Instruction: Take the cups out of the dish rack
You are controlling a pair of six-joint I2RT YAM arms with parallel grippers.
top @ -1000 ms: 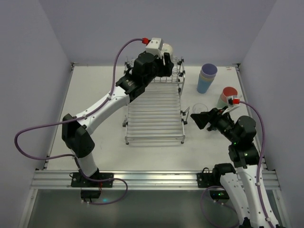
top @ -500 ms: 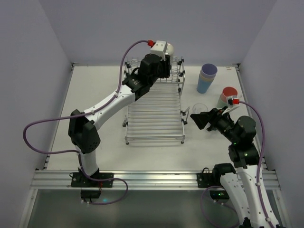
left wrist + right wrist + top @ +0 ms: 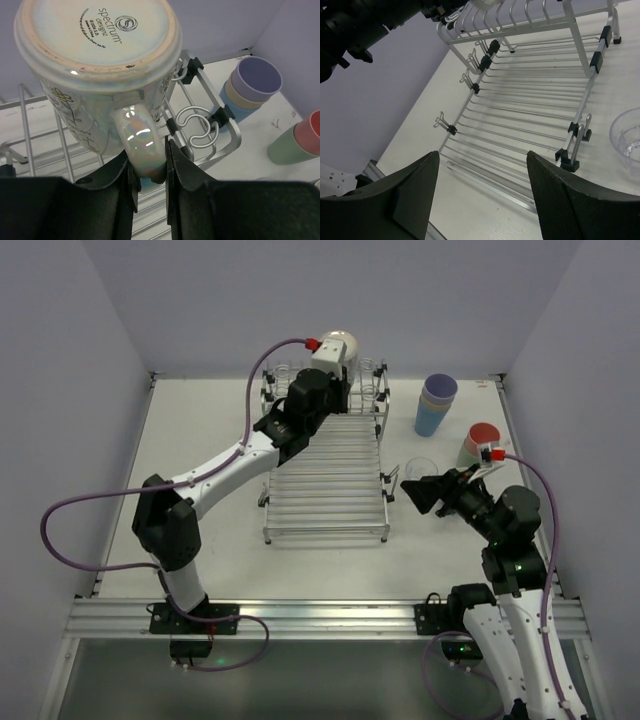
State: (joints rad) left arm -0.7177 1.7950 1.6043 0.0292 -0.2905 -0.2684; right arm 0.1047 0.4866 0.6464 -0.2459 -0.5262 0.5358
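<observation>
One white mug (image 3: 95, 65) sat upside down on the dish rack (image 3: 325, 490) at the top centre of the overhead view, its handle clamped by the left end effector (image 3: 150, 172); the right end effector (image 3: 482, 192) hung open at lower right. Lifting the mug clear of the wires looked next.

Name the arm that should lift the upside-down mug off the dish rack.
Left. The left end effector grips the white mug by its handle on the dish rack; the right end effector hangs open beside the rack, empty.
</observation>
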